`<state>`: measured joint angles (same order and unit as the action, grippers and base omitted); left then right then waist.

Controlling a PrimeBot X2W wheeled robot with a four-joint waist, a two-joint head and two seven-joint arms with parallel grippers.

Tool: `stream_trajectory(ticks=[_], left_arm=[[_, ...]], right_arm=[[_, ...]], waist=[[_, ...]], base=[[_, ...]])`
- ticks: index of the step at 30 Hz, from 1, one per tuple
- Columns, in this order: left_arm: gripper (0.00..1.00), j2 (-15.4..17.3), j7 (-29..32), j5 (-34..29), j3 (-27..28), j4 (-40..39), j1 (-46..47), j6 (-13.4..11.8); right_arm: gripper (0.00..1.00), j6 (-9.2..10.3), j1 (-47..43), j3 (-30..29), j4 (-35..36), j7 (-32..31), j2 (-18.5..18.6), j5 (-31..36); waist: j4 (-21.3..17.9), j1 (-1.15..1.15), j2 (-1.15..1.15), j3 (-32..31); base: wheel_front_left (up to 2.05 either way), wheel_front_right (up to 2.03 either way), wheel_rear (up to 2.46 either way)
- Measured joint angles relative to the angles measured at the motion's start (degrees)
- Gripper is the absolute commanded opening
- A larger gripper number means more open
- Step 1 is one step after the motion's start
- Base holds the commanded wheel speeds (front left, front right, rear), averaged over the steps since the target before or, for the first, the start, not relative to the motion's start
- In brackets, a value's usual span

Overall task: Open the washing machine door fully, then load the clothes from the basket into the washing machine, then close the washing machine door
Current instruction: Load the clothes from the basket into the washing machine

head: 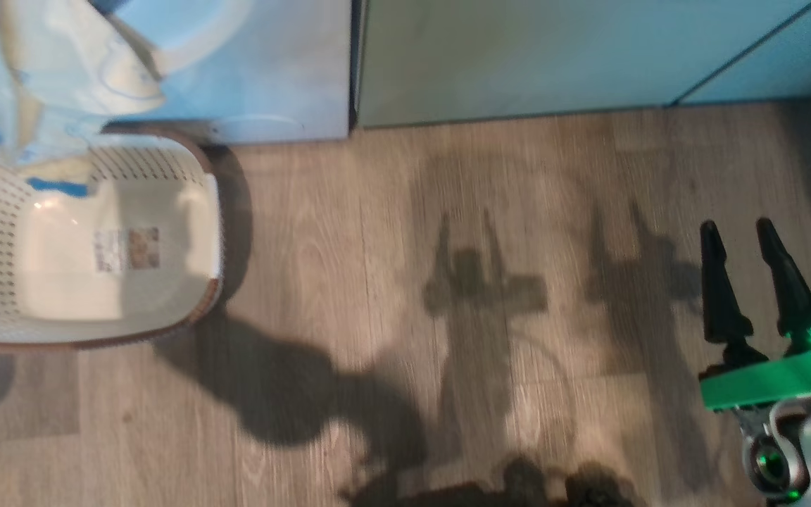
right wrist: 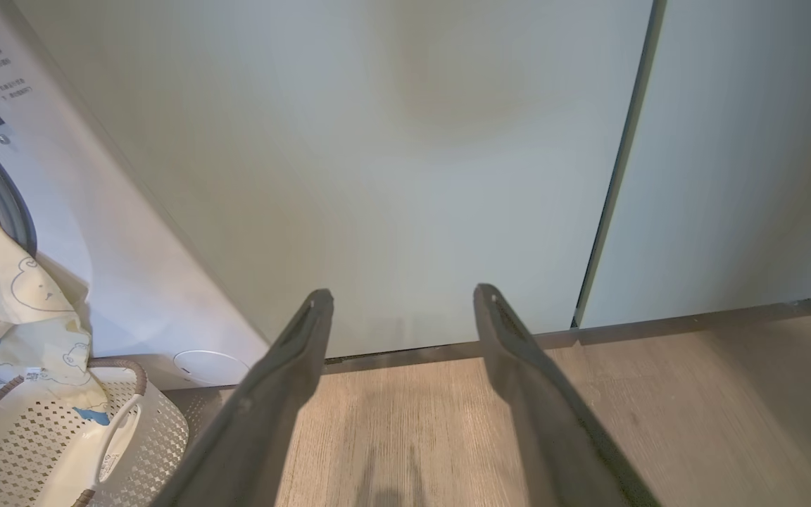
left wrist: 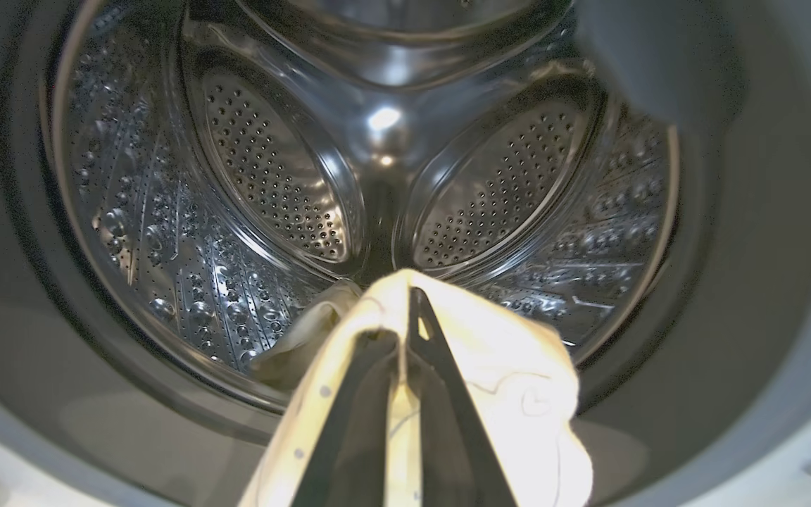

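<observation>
Fingers (left wrist: 448, 394) of the left gripper (left wrist: 409, 301) are pressed together, pinching a fold of the clothes (left wrist: 518, 373) at the mouth of the steel drum (left wrist: 272, 162). The pale yellow cloth wraps both fingers, and a little of it lies against the drum's lower wall.

In the right wrist view the bear-printed cloth hangs down the white front of the washing machine (right wrist: 117, 232) from its grey-ringed opening, and its lower end reaches the basket (right wrist: 159, 422). The basket stands on the floor (head: 377, 282) against the machine's foot, its label showing on the bare bottom.

Well apart from it, the right gripper (head: 736, 229) hovers over grey-brown wood-look planks with its fingers spread and nothing between them, pointing toward the pale green cabinets (head: 518, 56). Dark shadows of the arms lie across the boards.
</observation>
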<state>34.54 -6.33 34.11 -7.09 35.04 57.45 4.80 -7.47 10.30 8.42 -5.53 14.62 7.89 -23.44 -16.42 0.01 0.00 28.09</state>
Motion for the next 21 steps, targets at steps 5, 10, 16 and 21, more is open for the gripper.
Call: stream_trajectory(ticks=[5, 10, 16, 21], left_arm=[[0.00, 0.9, 0.6, -2.9, -2.5, 4.2, 7.2, 0.1], [0.00, 1.3, 2.1, -5.4, -5.0, 8.5, 16.1, 0.6], [0.00, 2.7, 4.9, -7.4, -8.6, 14.0, 25.3, 1.8], [0.00, 3.3, 4.7, -8.9, -10.7, 17.8, 31.4, 2.2]], right_arm=[[1.00, 0.00, 2.2, 0.8, 0.1, 0.0, -1.0, -0.3], [1.00, 0.00, 4.9, 1.8, 0.5, 0.0, -1.2, -0.4], [1.00, 0.00, 7.5, 2.7, 0.6, 0.0, -1.5, -0.8], [1.00, 0.00, 8.0, 3.5, 0.5, 0.0, -1.8, -0.8]], waist=[[-1.1, 0.00, 0.00, 4.0], [-2.1, 0.00, 0.00, 8.0], [-3.7, -0.01, 0.00, 12.2], [-5.1, 0.00, 0.00, 15.2]], base=[[0.00, 0.00, 0.00], [0.00, 0.00, 0.00], [0.00, 0.00, 0.00], [0.00, 0.00, 0.00]])
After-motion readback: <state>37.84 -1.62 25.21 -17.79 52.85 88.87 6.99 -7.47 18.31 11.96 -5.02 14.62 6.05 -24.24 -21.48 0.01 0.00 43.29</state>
